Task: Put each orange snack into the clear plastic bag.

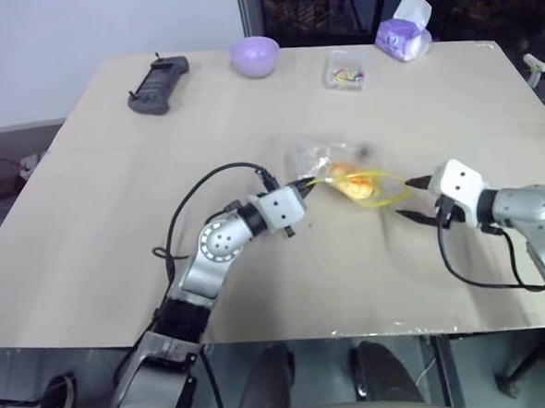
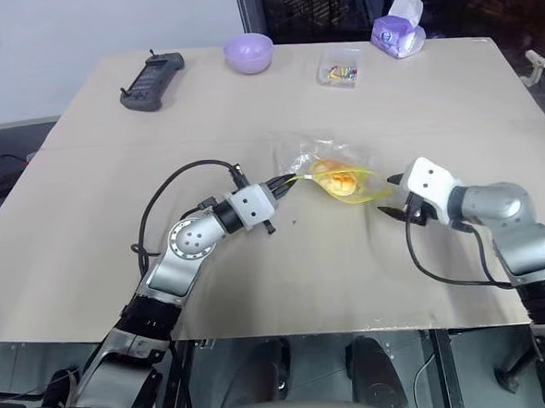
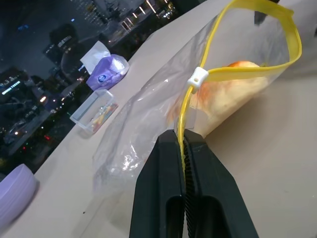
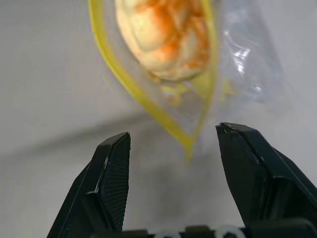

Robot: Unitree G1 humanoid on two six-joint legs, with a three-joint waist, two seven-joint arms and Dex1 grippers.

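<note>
Orange snack [image 4: 166, 37] seated inside the clear plastic bag [image 3: 163, 114], bag lying near the middle of the table [image 1: 116, 223] with its yellow seal strip [image 3: 277, 72] spread into an open loop. Left gripper [image 3: 184, 144] clamped tight on the seal strip at one end of the mouth, just below the white slider [image 3: 198, 77]. Right gripper [image 4: 173, 144] spread wide and holding nothing, poised just short of the far corner of the strip, not touching it. Mouth not yet sealed; snack close to the opening. Likely risks: snack rolling back out if the held edge is lifted or tugged; thin film slipping from the pinch, since contact is limited to the strip; bag dragged across the table if the free gripper pushes instead of pinching; film snagged or bun crushed if the wide fingers close too deep. Purple bowl [image 1: 254, 55] and small clear box [image 1: 344, 72] well apart, no collision concern.
</note>
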